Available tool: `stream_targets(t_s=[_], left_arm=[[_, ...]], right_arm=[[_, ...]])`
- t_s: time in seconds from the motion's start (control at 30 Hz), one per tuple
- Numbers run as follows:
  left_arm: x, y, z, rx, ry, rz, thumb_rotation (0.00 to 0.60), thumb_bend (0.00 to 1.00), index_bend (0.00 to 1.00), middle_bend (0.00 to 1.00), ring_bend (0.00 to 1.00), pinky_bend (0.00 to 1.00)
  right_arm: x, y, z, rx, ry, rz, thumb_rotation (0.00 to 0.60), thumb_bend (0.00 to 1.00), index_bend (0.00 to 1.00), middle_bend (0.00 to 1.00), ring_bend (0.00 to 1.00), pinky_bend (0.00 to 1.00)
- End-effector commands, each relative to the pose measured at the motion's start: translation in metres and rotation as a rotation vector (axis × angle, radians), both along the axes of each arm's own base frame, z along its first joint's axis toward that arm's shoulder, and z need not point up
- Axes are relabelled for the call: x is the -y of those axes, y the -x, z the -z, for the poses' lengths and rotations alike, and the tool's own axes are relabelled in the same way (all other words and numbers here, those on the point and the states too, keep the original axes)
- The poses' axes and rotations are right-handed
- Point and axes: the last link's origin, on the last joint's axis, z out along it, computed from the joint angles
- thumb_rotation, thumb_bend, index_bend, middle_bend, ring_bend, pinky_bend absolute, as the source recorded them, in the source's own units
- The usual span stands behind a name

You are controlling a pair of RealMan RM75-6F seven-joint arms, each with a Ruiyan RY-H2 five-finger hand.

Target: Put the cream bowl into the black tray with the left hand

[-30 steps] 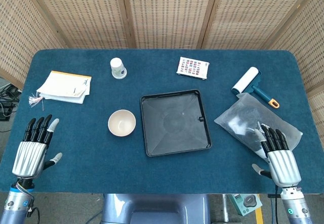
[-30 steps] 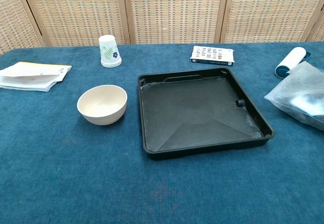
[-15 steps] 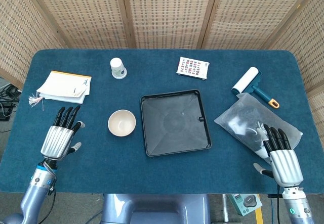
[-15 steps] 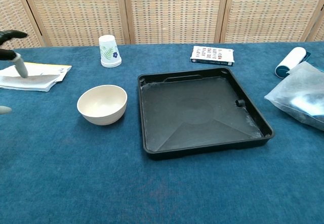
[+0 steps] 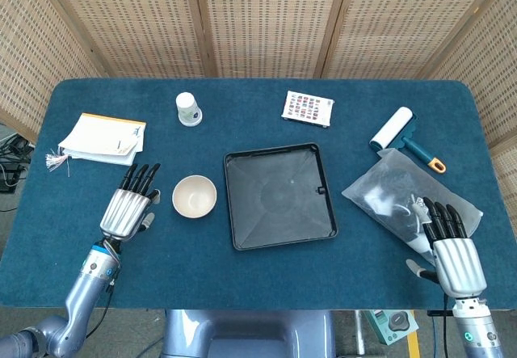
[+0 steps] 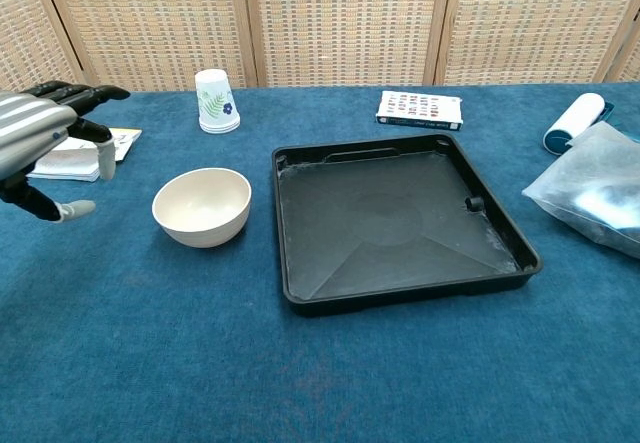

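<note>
Chest view cuts off left hand (image 6: 35, 138) at frame edge; right hand (image 5: 455, 249) unseen there. Left hand empty, fingers spread, at 9 o'clock of cream bowl (image 5: 195, 195). Bowl upright, 9 o'clock of black tray (image 5: 279, 195), apart. Right hand empty, fingers apart, at 5 o'clock.

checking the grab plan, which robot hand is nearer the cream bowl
Left. The left robot hand hovers open just beside the round cream bowl; the right robot hand sits beyond the square black plastic tray.

The robot's left hand (image 5: 129, 207), silver-backed with black fingers spread, has moved from the lower left corner of the head view rightward and upward, now just beside the round cream bowl (image 5: 195, 196), entering the chest view's left edge.
</note>
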Motion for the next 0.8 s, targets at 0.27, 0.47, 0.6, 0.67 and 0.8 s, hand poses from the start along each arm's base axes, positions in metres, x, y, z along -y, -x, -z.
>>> stream_targets(t_s=[0.27,0.47,0.6,0.67,0.8], left_arm=[[-0.009,-0.002,0.016,-0.043,0.030,0.006,0.600,0.29,0.48,0.00,0.00,0.00],[-0.014,-0.008,0.026,-0.069,0.057,0.025,0.600,0.29,0.49,0.00,0.00,0.00],[-0.014,-0.012,0.032,-0.080,0.070,0.032,0.600,0.29,0.50,0.00,0.00,0.00],[-0.015,-0.013,0.034,-0.080,0.073,0.031,0.600,0.29,0.50,0.00,0.00,0.00],[-0.015,-0.013,0.039,-0.086,0.082,0.026,0.600,0.29,0.51,0.00,0.00,0.00]], right_arm=[[0.000,0.000,-0.001,0.005,0.005,-0.003,0.600,0.14,0.00,0.00,0.00,0.00],[0.000,0.000,-0.001,0.006,0.005,-0.001,0.600,0.14,0.00,0.00,0.00,0.00],[0.000,0.000,-0.001,0.006,0.007,-0.002,0.600,0.14,0.00,0.00,0.00,0.00],[0.000,0.000,-0.001,0.007,0.010,-0.002,0.600,0.14,0.00,0.00,0.00,0.00],[0.000,0.000,-0.002,0.010,0.012,-0.002,0.600,0.14,0.00,0.00,0.00,0.00]])
